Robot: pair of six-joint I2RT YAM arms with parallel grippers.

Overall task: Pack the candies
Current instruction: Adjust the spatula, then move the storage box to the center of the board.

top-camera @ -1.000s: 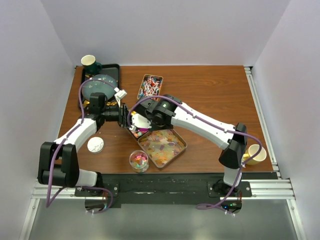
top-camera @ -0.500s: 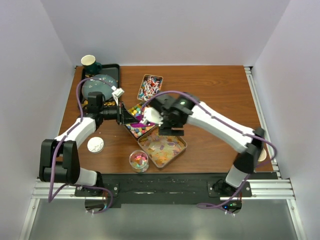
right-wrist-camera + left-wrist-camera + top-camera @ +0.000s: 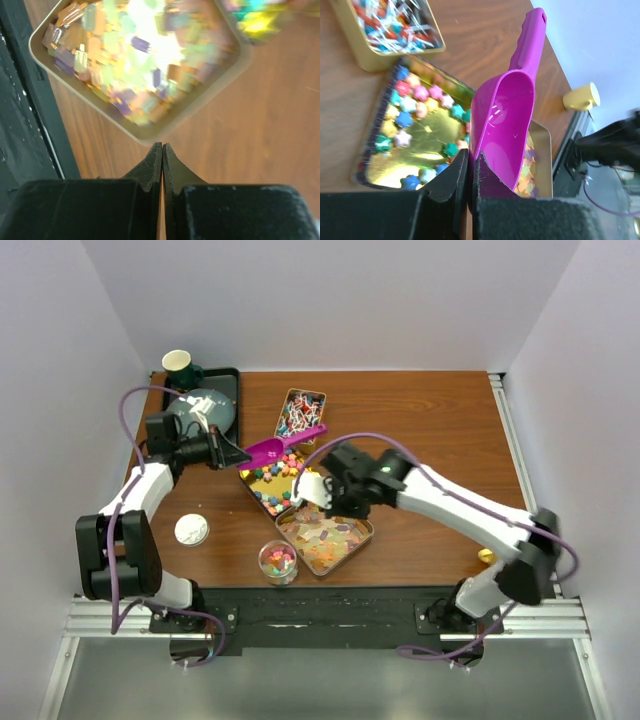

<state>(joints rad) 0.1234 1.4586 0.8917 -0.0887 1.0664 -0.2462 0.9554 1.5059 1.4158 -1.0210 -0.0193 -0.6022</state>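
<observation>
Scooping step, by my judgement: left gripper (image 3: 468, 165) pinches the empty purple scoop (image 3: 505, 120) by its bowl rim above the star candies (image 3: 415, 102) in the middle tin (image 3: 451, 80); right gripper (image 3: 162, 150) shut on nothing just beside the gummy tin (image 3: 145, 134); next calls for carrying the scoop left, away from the candies.

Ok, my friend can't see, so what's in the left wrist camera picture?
Black jaws pinch the rim of an empty purple scoop, in front of a gold tin of star-shaped candies. Another tin of wrapped candies sits farther off on the brown table.
</observation>
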